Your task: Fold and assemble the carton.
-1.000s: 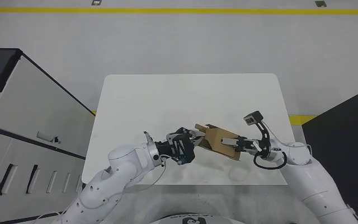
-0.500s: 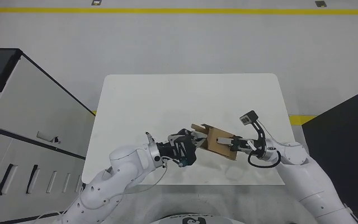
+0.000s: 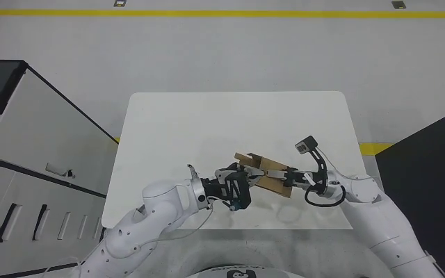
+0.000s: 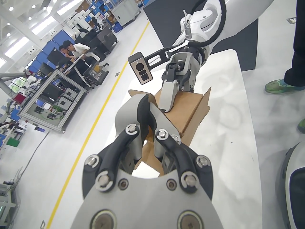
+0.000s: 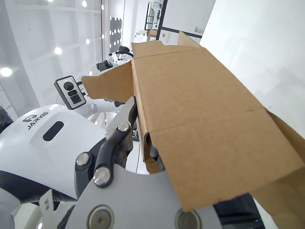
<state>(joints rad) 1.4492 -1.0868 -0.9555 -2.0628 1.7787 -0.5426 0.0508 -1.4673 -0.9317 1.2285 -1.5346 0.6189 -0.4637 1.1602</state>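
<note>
A brown cardboard carton (image 3: pixel 268 171) is held a little above the white table (image 3: pixel 208 125), near its front edge, lying sideways with its end flaps loose. My left gripper (image 3: pixel 248 183) is shut on nothing, in among the flaps at one end (image 4: pixel 149 117). My right gripper (image 3: pixel 289 181) is shut on the wall at the opposite end, one finger lying flat on the carton's upper panel (image 4: pixel 166 96). In the right wrist view the carton (image 5: pixel 190 120) covers most of that gripper, and one finger (image 5: pixel 127 115) shows beside its open end. The carton's sides (image 4: pixel 188 113) look partly squared up.
A black-edged cabinet (image 3: pixel 42 139) stands off the table's left side and a dark block (image 3: pixel 417 160) off its right. The back half of the table is bare. A person's legs and shoes (image 4: pixel 278 86) stand by the table's end.
The two grippers have drawn closer together. The left one has moved right, and the right one has moved left with the carton, which now sits slightly farther left and back.
</note>
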